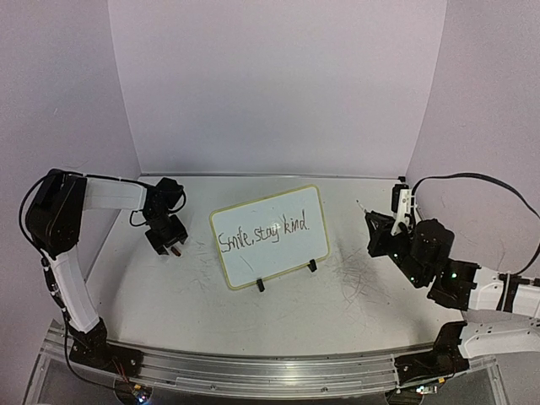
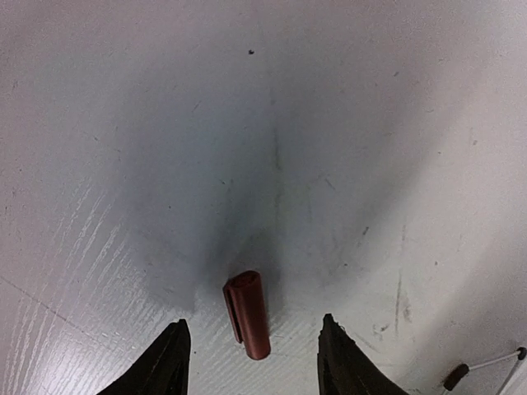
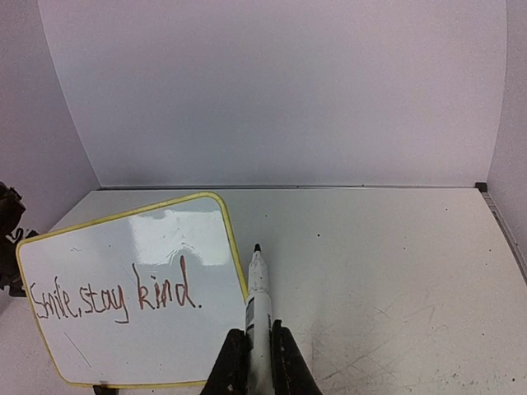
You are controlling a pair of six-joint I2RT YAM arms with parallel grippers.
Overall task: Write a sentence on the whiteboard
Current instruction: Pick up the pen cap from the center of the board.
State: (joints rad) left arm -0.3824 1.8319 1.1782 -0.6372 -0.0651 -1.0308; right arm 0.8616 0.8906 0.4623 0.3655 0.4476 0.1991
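Note:
The whiteboard (image 1: 283,257) stands tilted on the middle of the table, and the sentence (image 1: 263,234) "Smile, stay kind" runs across it in one line. From the right wrist the whiteboard (image 3: 165,247) and its sentence (image 3: 115,300) lie to the left. My right gripper (image 3: 258,331) is shut on a white marker (image 3: 258,292), whose uncapped black tip points away, just off the board's right rim. A red marker cap (image 2: 247,313) lies on the table between the fingers of my left gripper (image 2: 254,321). Those jaws stand apart, touching nothing. The left gripper (image 1: 169,240) hangs left of the board.
Grey scribble marks (image 1: 354,278) cover the tabletop to the right of the board. Two black clip feet (image 1: 260,285) hold the board up at its near edge. Part of the board's wire stand lies near the left gripper. White walls close the back and sides.

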